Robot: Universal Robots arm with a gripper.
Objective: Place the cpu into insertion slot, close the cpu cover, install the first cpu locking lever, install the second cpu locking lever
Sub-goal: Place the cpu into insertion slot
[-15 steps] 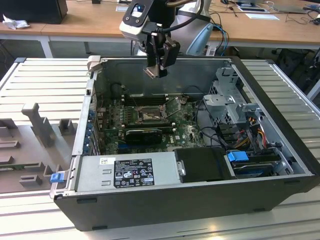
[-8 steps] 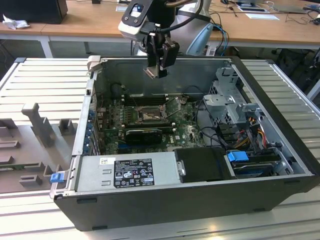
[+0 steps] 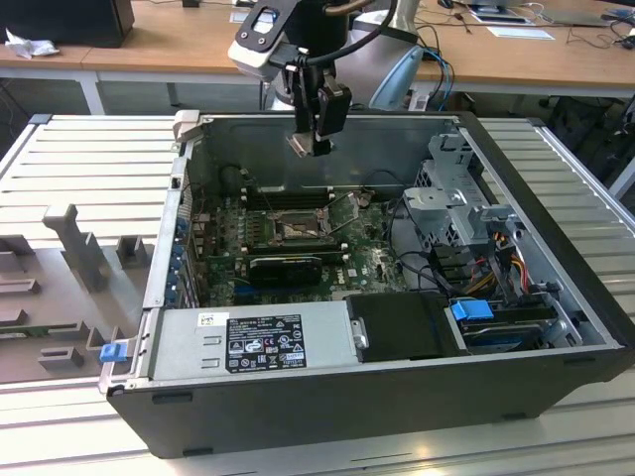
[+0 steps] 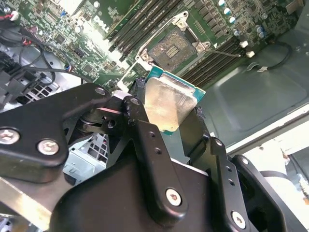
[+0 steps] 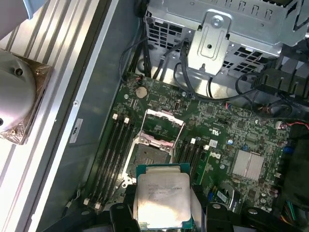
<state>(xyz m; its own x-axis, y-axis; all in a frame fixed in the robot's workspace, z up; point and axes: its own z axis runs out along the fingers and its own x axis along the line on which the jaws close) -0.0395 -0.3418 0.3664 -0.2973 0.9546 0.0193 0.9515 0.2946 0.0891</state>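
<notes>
The cpu [image 4: 170,104] is held clamped by its edges in the gripper [image 3: 310,145], well above the insertion slot [image 5: 147,153]; if lowered skewed, the slot could be damaged.

Wooden desks [image 3: 169,40] stand behind a ribbed grey table [image 3: 94,164].

A robotics lab: an open PC case [image 3: 327,412] lies on a slatted metal bench [image 3: 89,159], with wooden desks [image 3: 159,40] at twelve o'clock.
</notes>
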